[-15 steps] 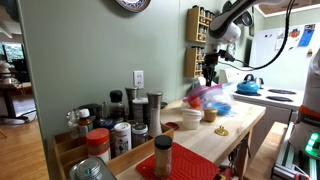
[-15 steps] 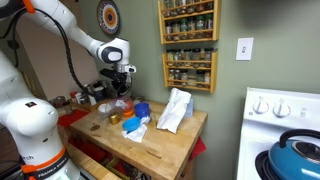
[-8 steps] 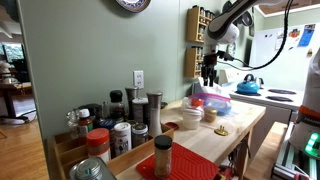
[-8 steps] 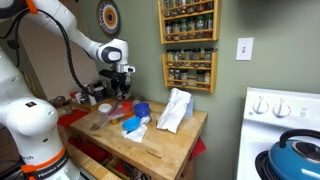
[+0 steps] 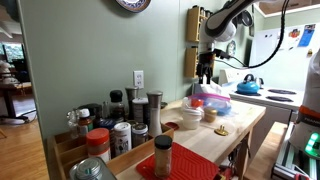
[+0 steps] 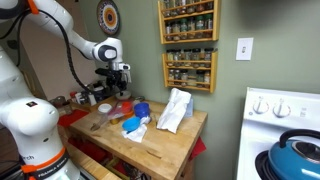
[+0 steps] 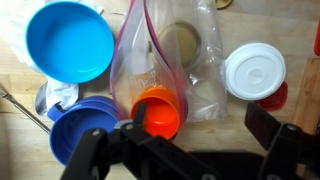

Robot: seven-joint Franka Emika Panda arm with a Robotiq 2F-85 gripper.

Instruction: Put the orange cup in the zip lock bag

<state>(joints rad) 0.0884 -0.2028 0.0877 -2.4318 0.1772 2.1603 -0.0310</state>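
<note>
In the wrist view the orange cup (image 7: 160, 110) stands upright with its open end towards the camera, inside the mouth of the zip lock bag (image 7: 185, 55). The clear bag lies over a gold jar on the wooden table, its pink zip strip running up from the cup. My gripper (image 7: 200, 122) hangs above with both dark fingers wide apart and nothing between them; the left finger (image 7: 138, 112) overlaps the cup's edge in the picture. In both exterior views the gripper (image 5: 206, 72) (image 6: 112, 84) stands open above the bag (image 5: 208, 96).
A blue bowl (image 7: 70, 40) lies beside the bag, and a blue dish (image 7: 85, 130) lies below it. A white-lidded jar (image 7: 254, 72) stands on the other side. Spice jars (image 5: 120, 130) crowd one table end. A spice rack (image 6: 188, 45) hangs on the wall.
The jaws have gone from nearly shut to wide open, letting go. The bag has dropped from a raised heap to lying over the gold jar, and the gripper has risen a little.
</note>
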